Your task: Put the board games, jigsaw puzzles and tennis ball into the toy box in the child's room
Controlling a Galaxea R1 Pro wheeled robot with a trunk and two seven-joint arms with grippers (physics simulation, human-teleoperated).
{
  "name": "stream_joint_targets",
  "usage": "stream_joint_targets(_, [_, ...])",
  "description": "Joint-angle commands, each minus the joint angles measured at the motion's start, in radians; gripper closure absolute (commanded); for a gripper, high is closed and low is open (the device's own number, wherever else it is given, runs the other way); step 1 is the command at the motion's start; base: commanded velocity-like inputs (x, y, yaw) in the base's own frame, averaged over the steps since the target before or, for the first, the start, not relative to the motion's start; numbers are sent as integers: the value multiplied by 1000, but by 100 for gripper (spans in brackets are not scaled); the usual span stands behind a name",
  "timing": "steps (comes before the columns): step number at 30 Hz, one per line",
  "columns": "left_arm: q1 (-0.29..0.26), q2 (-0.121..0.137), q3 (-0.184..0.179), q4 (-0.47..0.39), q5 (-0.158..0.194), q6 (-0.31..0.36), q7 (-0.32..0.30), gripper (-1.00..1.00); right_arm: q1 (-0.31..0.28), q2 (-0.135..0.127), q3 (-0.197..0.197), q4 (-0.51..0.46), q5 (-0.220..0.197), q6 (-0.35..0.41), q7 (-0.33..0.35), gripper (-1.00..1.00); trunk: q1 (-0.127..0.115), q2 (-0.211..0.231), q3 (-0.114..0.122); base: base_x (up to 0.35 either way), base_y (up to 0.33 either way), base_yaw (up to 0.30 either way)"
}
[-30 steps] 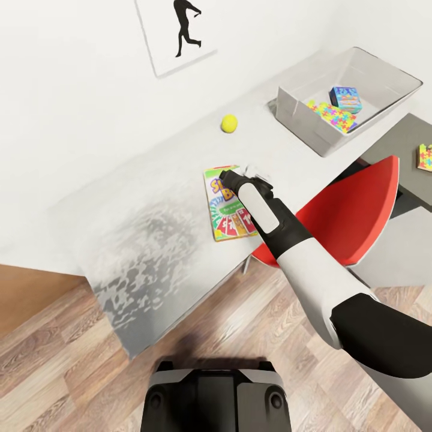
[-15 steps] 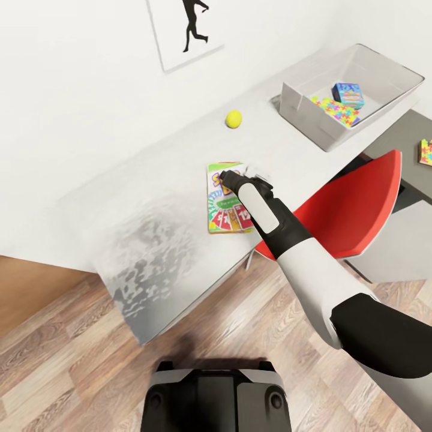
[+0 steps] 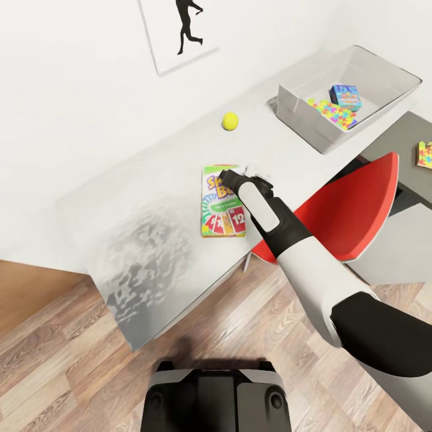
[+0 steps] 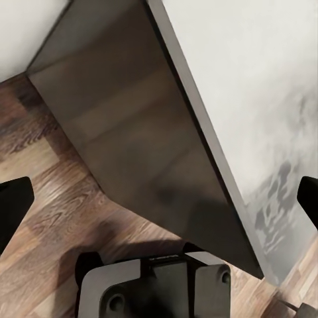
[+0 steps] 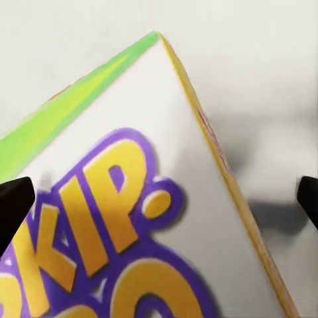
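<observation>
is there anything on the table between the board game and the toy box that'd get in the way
Nothing visible does. The table is bare between the board game and the toy box. The tennis ball lies off to the wall side of that line, and the red chair sits beside the table, lower than its top.

Setting: a child's room in a home.
Evidence: a white table (image 3: 150,180) against the wall bore a toy box (image 3: 300,111), tennis ball (image 3: 230,121) and board game (image 3: 219,201); red chair (image 3: 348,210); wood floor (image 3: 60,360).
</observation>
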Motion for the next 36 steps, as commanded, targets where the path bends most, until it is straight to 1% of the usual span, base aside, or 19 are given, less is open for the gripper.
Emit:
stream_joint_targets(1, [-1,1,0,0,-1,11,-5,-100,-2,0,0,29,-1,6,-8,-100,1,-1,-1,100,-7,0])
stream_joint_targets(11, [-1,1,0,0,-1,12,-5,-100,-11,0,0,31,-1,7,-9,-100,1,-1,-1,78,50,0])
stream_joint_targets(20, [-1,2,0,0,-1,13,-5,-100,-19,0,0,32,-2,7,-10,-100,1,-1,-1,21,15,0])
stream_joint_targets(36, [-1,2,0,0,-1,14,-5,-100,-20,0,0,33,-2,7,-10,-100,1,-1,-1,104,8,0])
